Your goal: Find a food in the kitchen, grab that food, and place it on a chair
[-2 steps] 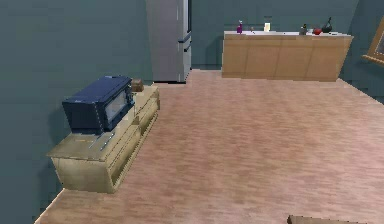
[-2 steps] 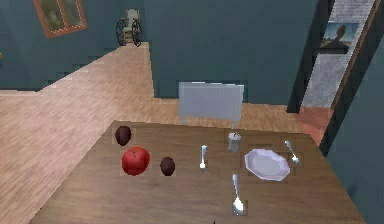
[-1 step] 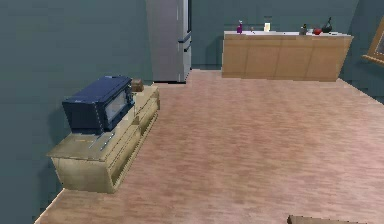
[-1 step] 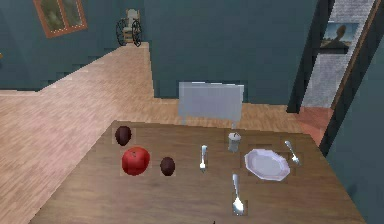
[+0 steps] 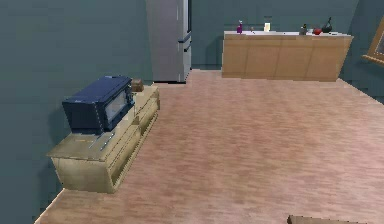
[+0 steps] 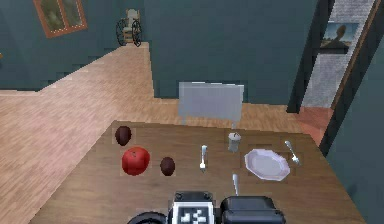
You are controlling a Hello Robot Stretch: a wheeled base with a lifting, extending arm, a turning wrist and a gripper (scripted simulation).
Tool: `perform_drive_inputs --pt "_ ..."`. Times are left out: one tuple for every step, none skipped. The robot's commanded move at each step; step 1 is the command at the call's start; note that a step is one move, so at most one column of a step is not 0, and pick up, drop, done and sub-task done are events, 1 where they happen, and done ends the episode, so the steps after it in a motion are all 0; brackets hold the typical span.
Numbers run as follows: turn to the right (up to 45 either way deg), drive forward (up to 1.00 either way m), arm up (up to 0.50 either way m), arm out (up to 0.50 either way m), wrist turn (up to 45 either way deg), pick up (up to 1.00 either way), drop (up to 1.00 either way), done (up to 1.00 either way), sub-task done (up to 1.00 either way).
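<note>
My hand [image 6: 150, 216]: dark shape at bottom edge of arm side view, left of white marker [image 6: 195, 213]. Far end unclear, so cannot tell whether it grasps anything. Red apple [image 6: 136, 160] lies on wooden bench [image 6: 90, 190], lower left of centre. Dark lump [image 6: 123, 135] sits just above it, smaller lump [image 6: 168, 166] just right. White plate [image 6: 267, 164] lower right, small shaker to its upper left. Pale chair [image 6: 211, 102] at bench's far edge, centre frame. Forward view: grey fridge [image 5: 168, 40] top centre, far bench [image 5: 285, 58] upper right.
</note>
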Motion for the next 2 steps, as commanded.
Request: perform_drive_inputs --pt "0.0 0.00 0.00 0.32 0.0 0.00 0.00 0.00 0.00" --pt "0.0 0.00 0.00 0.00 45.0 0.00 0.00 0.00 0.00"
